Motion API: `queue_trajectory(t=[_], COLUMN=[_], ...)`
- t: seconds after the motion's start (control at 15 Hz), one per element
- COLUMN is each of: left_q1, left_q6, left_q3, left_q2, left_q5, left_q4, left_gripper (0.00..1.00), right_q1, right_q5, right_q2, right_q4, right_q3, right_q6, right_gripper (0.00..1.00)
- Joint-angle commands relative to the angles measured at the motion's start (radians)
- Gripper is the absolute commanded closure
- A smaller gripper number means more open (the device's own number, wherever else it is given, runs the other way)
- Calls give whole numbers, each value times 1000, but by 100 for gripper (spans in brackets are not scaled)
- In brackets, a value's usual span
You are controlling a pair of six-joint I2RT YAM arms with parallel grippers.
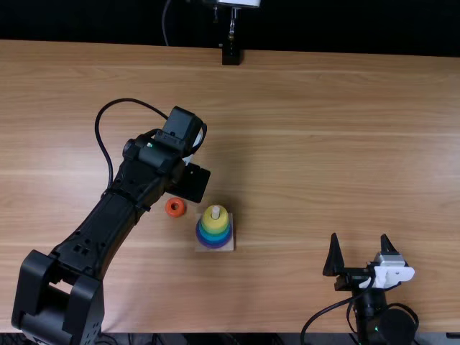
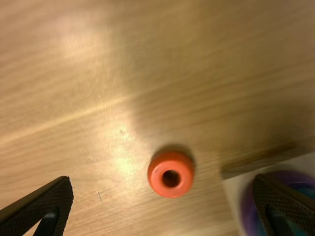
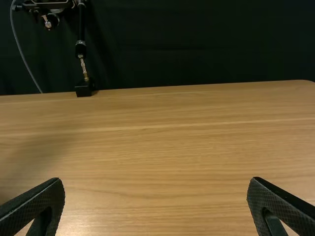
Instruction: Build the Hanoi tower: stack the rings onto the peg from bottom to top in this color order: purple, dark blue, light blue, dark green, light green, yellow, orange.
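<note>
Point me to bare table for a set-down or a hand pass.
Biggest patch: bare wood between the peg base and the right end effector, running up to the far edge. Second: outboard of the left arm. Crowded: the orange ring sits close beside the base, left end effector above.
</note>
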Motion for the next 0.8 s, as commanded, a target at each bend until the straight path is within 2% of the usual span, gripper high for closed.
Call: queue_trajectory(t=[0.0,0.13,0.27,0.73], left_q1=[24,39,41,33], left_q6=[37,44,92,94], left_q3=[-50,-88,-114,-142], left_q2=[8,13,51,97], left_q5=[-6,-6,-6,-2], left_q4=[25,40,40,41], left_gripper=[0,0,0,0], right_q1=[-4,-4,-4,-4], right_q5=[-7,-7,-7,-7], right_q2=[-12,-12,-12,-12], right_q4=[-5,-5,-5,-5], right_q3=[-10,-10,-10,-10], right_q6=[-4,-4,-4,-4], right_gripper=[0,0,0,0])
